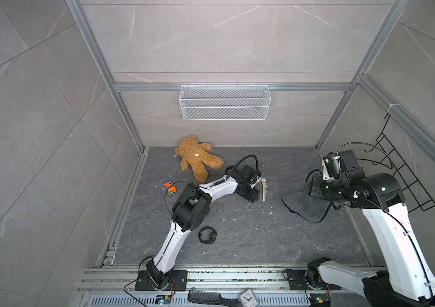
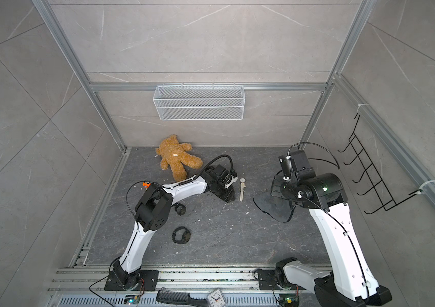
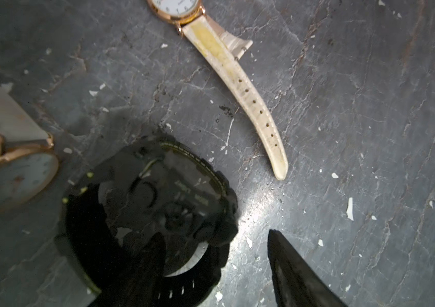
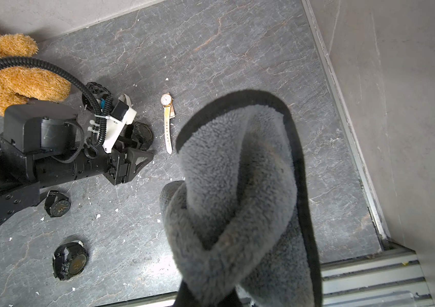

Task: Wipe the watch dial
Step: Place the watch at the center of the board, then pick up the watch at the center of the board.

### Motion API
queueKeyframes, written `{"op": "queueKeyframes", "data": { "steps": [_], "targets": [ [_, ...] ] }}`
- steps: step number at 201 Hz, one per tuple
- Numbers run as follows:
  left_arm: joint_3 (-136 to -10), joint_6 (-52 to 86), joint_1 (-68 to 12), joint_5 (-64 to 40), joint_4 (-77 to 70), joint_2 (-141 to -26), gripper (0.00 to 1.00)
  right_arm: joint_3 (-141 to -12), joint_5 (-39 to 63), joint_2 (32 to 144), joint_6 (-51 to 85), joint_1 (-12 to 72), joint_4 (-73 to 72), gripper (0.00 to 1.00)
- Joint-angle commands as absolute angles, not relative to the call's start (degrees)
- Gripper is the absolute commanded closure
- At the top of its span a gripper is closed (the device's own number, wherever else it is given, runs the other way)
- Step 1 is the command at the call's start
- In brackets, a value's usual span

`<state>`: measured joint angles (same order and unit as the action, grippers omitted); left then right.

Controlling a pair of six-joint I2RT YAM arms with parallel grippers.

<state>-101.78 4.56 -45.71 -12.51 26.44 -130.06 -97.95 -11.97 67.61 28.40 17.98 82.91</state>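
Left hand open (over black watch), cloth gripped

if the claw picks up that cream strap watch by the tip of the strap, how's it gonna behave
The cream strap watch would probably droop: its strap is thin and already curves where it lies on the floor. The round metal case at one end looks heavier, so it would likely swing. It lies flat, so rolling seems unlikely.

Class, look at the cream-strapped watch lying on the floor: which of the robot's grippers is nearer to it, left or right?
Left. The left gripper sits right beside the cream-strapped watch, jaws apart over a black watch. The right gripper is farther off on the watch's other side, shut on the grey cloth.
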Motion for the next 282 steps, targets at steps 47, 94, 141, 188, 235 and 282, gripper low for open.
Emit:
{"op": "queueKeyframes", "data": {
  "steps": [47, 94, 141, 188, 235, 282],
  "targets": [
    [-97.1, 5.6, -45.9, -7.6, 24.5, -115.5, 0.4, -94.4, -7.8, 68.0, 26.4, 17.8, 79.4, 1.0],
    [-80.2, 10.1, -44.7, -0.4, 30.0, -98.2, 0.48, -85.7, 3.2, 68.5, 26.0, 17.9, 71.3, 1.0],
    [-63.5, 14.8, -40.3, 1.6, 37.5, -83.4, 0.5, -83.6, 8.1, 71.1, 24.2, 17.8, 66.8, 1.0],
    [-58.7, 16.7, -35.3, -1.7, 41.0, -81.4, 0.43, -83.7, 9.5, 72.6, 22.3, 17.9, 64.9, 1.0],
    [-58.3, 15.7, -32.0, -3.4, 37.7, -85.1, 0.4, -83.5, 9.3, 71.8, 21.0, 17.8, 65.2, 1.0],
    [-58.6, 9.7, -28.8, -6.1, 32.2, -92.6, 0.41, -83.1, 7.9, 69.5, 20.8, 17.9, 66.4, 1.0]
  ]
}}
